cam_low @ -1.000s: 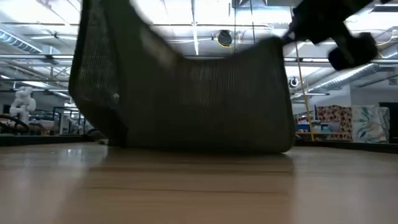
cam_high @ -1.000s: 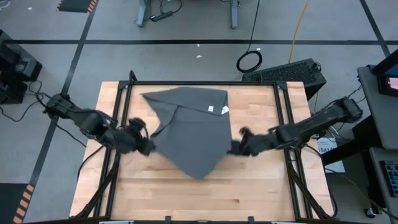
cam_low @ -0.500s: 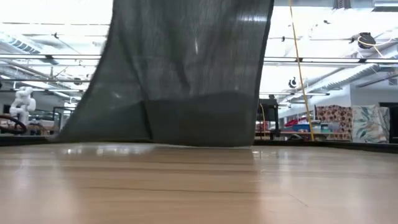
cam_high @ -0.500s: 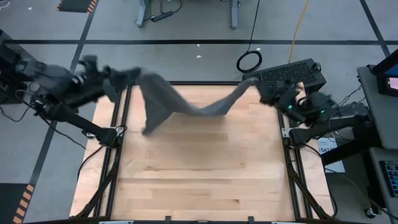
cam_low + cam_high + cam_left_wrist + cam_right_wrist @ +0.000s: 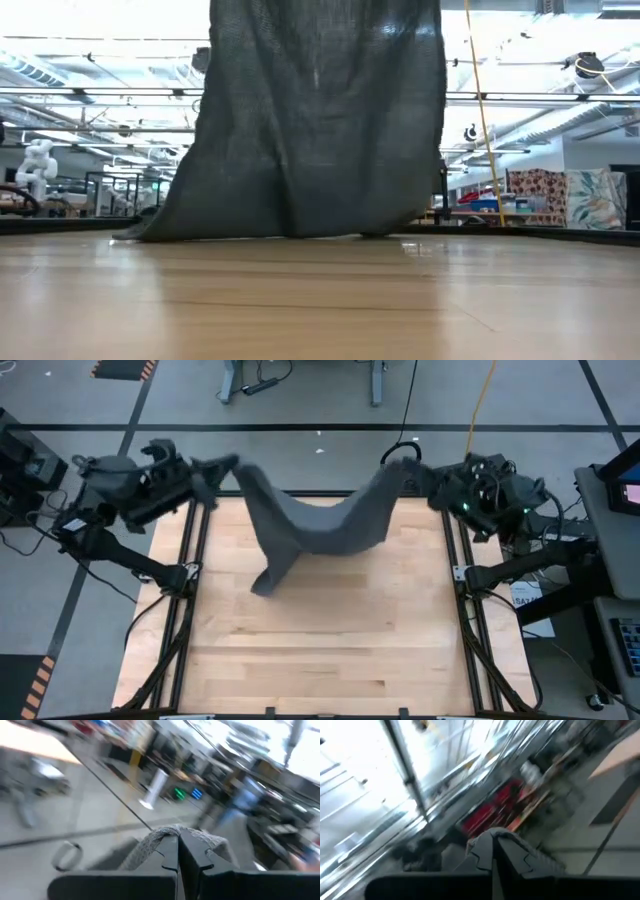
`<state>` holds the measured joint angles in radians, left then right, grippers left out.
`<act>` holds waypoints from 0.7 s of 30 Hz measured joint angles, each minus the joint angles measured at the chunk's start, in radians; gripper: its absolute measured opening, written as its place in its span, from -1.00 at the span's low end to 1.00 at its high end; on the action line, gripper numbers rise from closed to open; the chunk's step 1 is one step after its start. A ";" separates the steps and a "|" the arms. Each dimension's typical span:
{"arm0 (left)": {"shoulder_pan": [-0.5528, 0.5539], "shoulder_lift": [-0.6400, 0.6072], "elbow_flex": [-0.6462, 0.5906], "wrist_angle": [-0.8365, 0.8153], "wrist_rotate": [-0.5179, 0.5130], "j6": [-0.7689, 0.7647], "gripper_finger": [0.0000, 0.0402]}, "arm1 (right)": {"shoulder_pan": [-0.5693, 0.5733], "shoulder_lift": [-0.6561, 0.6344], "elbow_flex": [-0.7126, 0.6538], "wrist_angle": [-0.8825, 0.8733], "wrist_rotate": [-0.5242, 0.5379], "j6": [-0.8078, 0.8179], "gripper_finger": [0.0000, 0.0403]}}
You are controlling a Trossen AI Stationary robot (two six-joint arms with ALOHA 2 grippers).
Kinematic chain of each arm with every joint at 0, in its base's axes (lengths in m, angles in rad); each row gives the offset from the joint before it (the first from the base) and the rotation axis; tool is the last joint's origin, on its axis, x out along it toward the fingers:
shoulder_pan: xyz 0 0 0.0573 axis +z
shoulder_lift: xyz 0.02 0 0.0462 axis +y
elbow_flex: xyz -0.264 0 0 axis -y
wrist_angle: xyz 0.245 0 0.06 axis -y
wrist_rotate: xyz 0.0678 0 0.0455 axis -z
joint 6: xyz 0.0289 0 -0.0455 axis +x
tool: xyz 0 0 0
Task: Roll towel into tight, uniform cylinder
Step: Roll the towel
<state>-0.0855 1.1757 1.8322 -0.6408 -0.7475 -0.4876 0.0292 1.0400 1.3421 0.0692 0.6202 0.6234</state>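
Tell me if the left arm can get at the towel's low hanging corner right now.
Probably not: the left tool is shut on the towel's raised corner, high at the table's far edge.

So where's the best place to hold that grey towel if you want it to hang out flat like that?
By its two top corners, one from each side. The towel hangs between the left gripper and right gripper, both shut on corners, its lower edge trailing on the table.

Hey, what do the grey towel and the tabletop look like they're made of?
The towel looks like soft woven or knitted cloth, matte dark grey: a fine ribbed weave shows, and it sags and folds between the two tools. The tabletop looks like light wood, smooth and slightly glossy: jointed planks with grain lines and soft reflections.
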 joint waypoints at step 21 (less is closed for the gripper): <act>0.468 0.150 0.051 0.599 0.541 0.098 -0.99 | -0.351 0.313 0.605 -0.042 -0.418 -0.169 -1.00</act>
<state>0.3822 1.3255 1.8834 -0.0419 -0.2063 -0.3892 -0.3222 1.3528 1.9468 0.0269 0.2018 0.4540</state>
